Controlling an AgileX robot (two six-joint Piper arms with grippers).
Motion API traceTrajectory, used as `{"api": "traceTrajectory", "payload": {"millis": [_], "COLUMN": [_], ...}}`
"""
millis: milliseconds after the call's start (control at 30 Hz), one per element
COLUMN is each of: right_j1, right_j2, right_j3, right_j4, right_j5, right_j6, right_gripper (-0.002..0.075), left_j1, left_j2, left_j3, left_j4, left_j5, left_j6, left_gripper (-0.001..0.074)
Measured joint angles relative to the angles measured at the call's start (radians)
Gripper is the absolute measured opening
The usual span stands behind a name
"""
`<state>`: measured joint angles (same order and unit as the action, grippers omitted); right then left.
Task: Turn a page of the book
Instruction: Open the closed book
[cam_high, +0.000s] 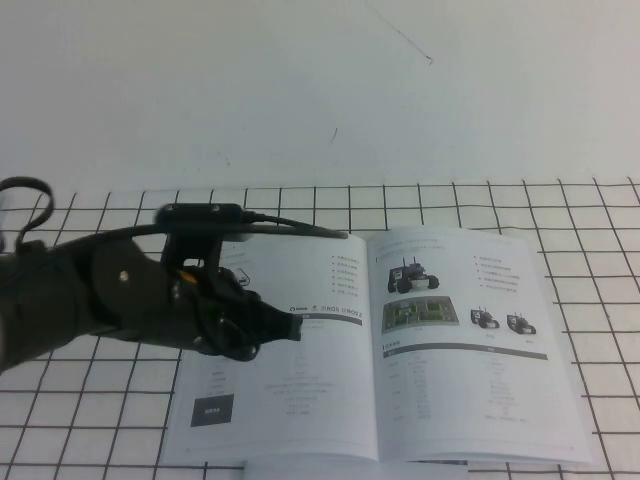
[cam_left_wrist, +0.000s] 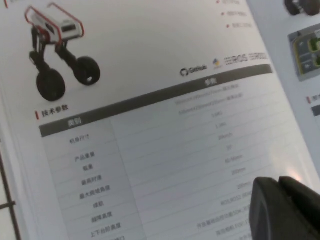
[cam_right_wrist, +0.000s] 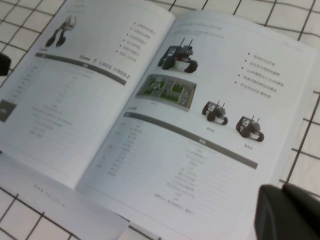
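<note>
The book (cam_high: 330, 400) lies open and flat on the gridded table. Its right-hand leaf, the page (cam_high: 470, 390), shows wheeled-robot photos and a grey-barred table; it also shows in the right wrist view (cam_right_wrist: 200, 130). The left leaf (cam_left_wrist: 150, 125) shows a white two-wheeled robot and a dark square. My left gripper (cam_high: 290, 328) is over the left leaf near the spine, its fingers (cam_left_wrist: 265, 200) shut and empty. My right gripper (cam_right_wrist: 281, 190) is out of the high view; it is shut and empty near the page's outer front corner.
A white sheet edge (cam_high: 350, 468) peeks from under the book's front edge, and it shows in the right wrist view (cam_right_wrist: 60, 200). The table (cam_high: 600, 220) is white with a black grid; a plain white surface lies beyond it. My left arm (cam_high: 90, 300) covers the book's left part.
</note>
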<state>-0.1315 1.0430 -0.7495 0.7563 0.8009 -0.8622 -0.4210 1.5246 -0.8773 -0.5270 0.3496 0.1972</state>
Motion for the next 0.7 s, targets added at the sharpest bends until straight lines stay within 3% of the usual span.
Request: {"api": "traceTrajectory", "payload": {"millis": [133, 333, 433, 700], "right_j1": [0.000, 0.000, 0.000, 0.027], "right_j2": [0.057, 0.162, 0.238, 0.477], "right_j3": [-0.010, -0.012, -0.021, -0.115], "right_j4": [0.006, 0.018, 0.035, 0.070], "right_j5": [0.040, 0.050, 0.052, 0.017], "right_j6": [-0.050, -0.063, -0.070, -0.090], "right_gripper": [0.0078, 0.0428, 0.0472, 0.0485], "left_j1": [0.029, 0.066, 0.088, 0.099], "left_j2": [0.137, 0.235, 0.239, 0.305], "left_j3": [-0.093, -0.164, -0.170, -0.170], "left_j4": [-0.020, -0.047, -0.047, -0.047], "left_j5": [0.107, 0.167, 0.167, 0.177], "left_j6": [0.013, 0.025, 0.027, 0.027], "left_gripper": [-0.0002, -0.0002, -0.0002, -0.0002]}}
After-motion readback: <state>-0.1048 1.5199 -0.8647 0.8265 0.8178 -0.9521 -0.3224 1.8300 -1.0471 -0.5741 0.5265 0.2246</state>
